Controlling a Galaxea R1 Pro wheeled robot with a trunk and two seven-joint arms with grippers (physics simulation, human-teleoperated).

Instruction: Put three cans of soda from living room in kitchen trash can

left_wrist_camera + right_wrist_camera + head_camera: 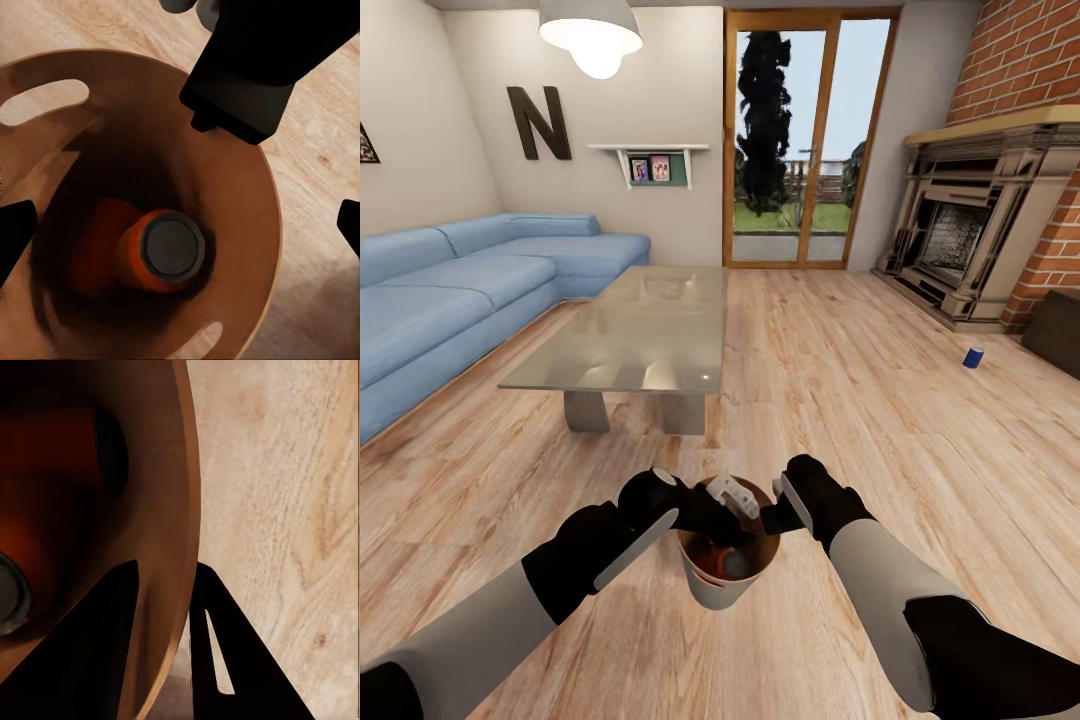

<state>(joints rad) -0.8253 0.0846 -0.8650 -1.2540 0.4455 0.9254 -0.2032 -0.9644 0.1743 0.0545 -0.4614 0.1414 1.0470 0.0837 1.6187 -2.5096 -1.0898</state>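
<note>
1. The tash can (pixel 722 585) hangs in front of the robot above the living room's wood floor (pixel 880 380), carried between both arms; its pale grey outside and brown inside show in the head view
2. The right claw (pixel 161 585) is clamped on the bin's rim, one finger inside the wall and the other outside it, as the right wrist view shows
3. The left claw (pixel 180 225) hovers over the bin's mouth with its finger tips spread wide at either side; whether it touches the bin I cannot tell
4. Inside the bin an orange can (pixel 161 251) stands near the bottom, silver top up, and an orange shape just beside it looks like a second can, though the shadow makes that unsure
5. The blue can (pixel 973 357) stands upright on the floor well apart from the robot, near the brick fireplace (pixel 980 230) and a dark cabinet (pixel 1057 333)
6. The glass-topped surface (pixel 630 330) and the blue sofa (pixel 450 290) lie ahead and to the left
7. Judgement: the blue can is likely light, stiff and smooth-sided, so it may slip or tip; take it across the middle of its body with the fingers on opposite sides, not by the top rim
8. The bin looks rigid but is pinched at one rim point, so it may swing while moving
</note>
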